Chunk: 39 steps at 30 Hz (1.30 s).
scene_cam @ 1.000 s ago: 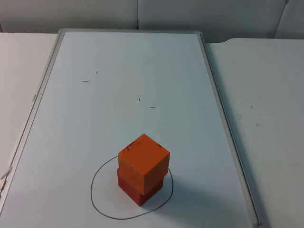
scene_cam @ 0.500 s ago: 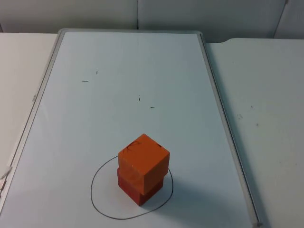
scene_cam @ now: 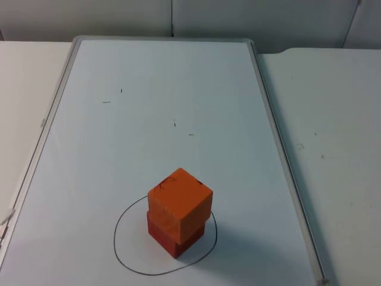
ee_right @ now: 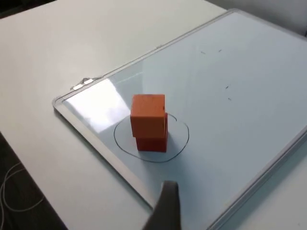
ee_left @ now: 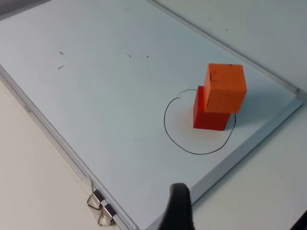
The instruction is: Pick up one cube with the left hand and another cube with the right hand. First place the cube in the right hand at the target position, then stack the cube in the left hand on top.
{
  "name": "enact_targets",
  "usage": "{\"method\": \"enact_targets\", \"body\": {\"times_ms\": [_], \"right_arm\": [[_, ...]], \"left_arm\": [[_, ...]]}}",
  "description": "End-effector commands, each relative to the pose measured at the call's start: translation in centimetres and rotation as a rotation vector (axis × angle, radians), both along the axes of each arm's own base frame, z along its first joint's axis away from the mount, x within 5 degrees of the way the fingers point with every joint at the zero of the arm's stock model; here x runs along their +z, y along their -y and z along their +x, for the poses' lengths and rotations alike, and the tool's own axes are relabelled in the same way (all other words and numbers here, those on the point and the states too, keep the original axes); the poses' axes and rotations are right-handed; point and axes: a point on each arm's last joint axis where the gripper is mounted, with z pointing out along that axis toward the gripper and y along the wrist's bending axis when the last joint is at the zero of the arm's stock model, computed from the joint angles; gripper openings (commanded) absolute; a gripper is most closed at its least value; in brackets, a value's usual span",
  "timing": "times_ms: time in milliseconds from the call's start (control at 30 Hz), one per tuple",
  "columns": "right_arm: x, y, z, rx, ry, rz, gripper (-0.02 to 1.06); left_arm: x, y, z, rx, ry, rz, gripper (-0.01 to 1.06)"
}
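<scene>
Two cubes stacked inside the drawn circle

The orange cube [scene_cam: 180, 203] sits on the red cube [scene_cam: 175, 237], slightly turned, inside the drawn circle [scene_cam: 122, 257] that marks the target on the whiteboard [scene_cam: 149, 107]. Both grippers wait away from the circle; whether their jaws are open I cannot tell.

White table top [scene_cam: 333, 119] ending at grey partition wall [scene_cam: 119, 18]. Lying flat on it, a whiteboard [scene_cam: 166, 77] with a pale metal frame and a few small pen marks. Drawn on the board, a hand-sketched black circle [scene_cam: 122, 250]. Standing inside that circle, a red cube [scene_cam: 178, 238], bearing an orange cube [scene_cam: 178, 199] turned slightly askew on top.
</scene>
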Motion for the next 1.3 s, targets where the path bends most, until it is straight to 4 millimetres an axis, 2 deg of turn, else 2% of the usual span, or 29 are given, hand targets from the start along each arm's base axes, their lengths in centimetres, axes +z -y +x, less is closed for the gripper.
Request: {"method": "enact_targets", "body": {"times_ms": [0,367,600,667,733,800,933,1067,1133,1267], "right_arm": [[-0.3,0.0,-0.1,0.007,-0.021,-0.018,0.73],[-1.0,0.2,-0.6,0.055,-0.058,-0.102,0.73],[-0.8,0.9,-1.0,0.059,-0.029,-0.048,0.73],[-0.8,1.1,-1.2,0.063,-0.025,-0.028,0.73],[-0.8,1.6,-1.6,0.073,-0.022,0.011,0.73],[-0.9,2.2,-1.9,0.08,-0.012,0.05,0.73],[-1.1,3.2,-2.4,0.078,0.005,0.085,0.73],[-1.6,3.5,-2.4,0.059,-0.021,0.03,0.73],[-2.5,3.2,-2.2,0.06,-0.028,-0.019,0.73],[-2.6,2.8,-2.1,0.08,-0.008,-0.002,0.73]], "left_arm": [[0.0,0.0,-0.2,-0.008,0.011,-0.03,0.67],[0.0,0.0,-0.2,-0.035,0.04,0.002,0.67],[-0.2,0.1,-0.1,-0.043,0.049,0.004,0.67],[-0.3,0.2,0.0,-0.048,0.054,0.007,0.7],[-0.3,0.3,0.0,-0.052,0.056,0.007,0.92],[-0.3,0.3,0.0,-0.052,0.056,0.007,1.05],[-0.3,0.3,0.0,-0.052,0.056,0.007,1.05],[-0.3,0.3,0.0,-0.052,0.056,0.007,1.05],[-0.3,0.3,0.0,-0.052,0.056,0.007,1.05],[-0.3,0.3,0.0,-0.052,0.056,0.007,1.05]]}}
